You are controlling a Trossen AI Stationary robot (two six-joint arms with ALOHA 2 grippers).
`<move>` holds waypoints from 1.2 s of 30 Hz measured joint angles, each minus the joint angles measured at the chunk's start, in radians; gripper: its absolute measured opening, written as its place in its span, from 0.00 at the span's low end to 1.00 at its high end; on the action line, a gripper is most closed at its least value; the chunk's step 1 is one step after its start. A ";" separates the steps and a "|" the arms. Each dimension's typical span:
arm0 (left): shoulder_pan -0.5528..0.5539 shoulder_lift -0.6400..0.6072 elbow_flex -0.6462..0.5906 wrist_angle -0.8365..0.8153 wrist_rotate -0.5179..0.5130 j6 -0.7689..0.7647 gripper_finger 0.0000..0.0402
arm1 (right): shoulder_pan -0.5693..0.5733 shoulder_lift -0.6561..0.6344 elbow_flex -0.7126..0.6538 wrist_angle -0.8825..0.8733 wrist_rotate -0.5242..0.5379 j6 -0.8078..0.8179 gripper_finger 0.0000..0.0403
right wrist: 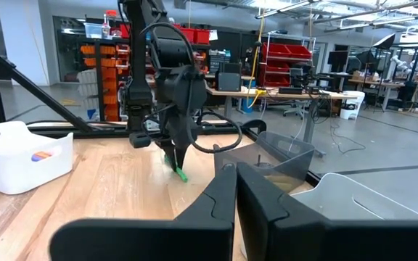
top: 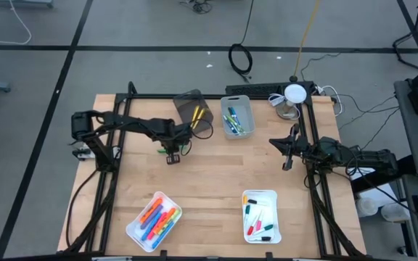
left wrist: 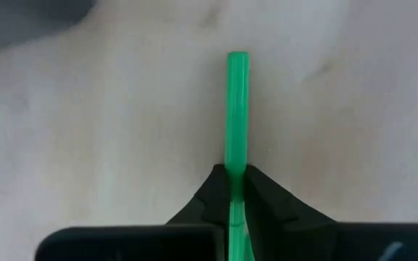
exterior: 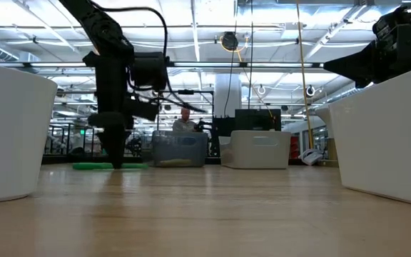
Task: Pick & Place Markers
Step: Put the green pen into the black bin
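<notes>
A thin green marker (left wrist: 236, 109) lies flat on the wooden table, also seen in the low view (exterior: 91, 166) and from the right wrist (right wrist: 182, 175). My left gripper (left wrist: 235, 172) stands over it near the table's middle left (top: 173, 154), shut on it. Other markers lie in containers: chunky bright ones in a white tray (top: 154, 220), thin white ones in a second white tray (top: 260, 216), blue and green ones in a light bin (top: 236, 116), yellow ones in a tipped dark bin (top: 193, 112). My right gripper (top: 288, 161) waits shut at the table's right side, touching nothing. My left gripper pinches the green marker's barrel (left wrist: 235, 161) between its two fingertips (left wrist: 216, 181), coming from above and pointing down (exterior: 116, 153). The fingers lie across the marker. One end (left wrist: 237, 58) reaches out past the fingers, and the marker lies level on the table.
A black frame (top: 115, 174) runs along both table sides and the far edge. Cables and a white round device (top: 294, 93) sit at the far right corner. Bare wood (top: 209, 174) lies between the bins and the trays. A person (exterior: 185, 121) is in the room behind.
</notes>
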 joint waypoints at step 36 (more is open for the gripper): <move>0.283 -0.169 0.005 0.691 -0.142 -0.534 0.08 | 0.000 0.000 0.000 0.000 0.000 0.000 0.00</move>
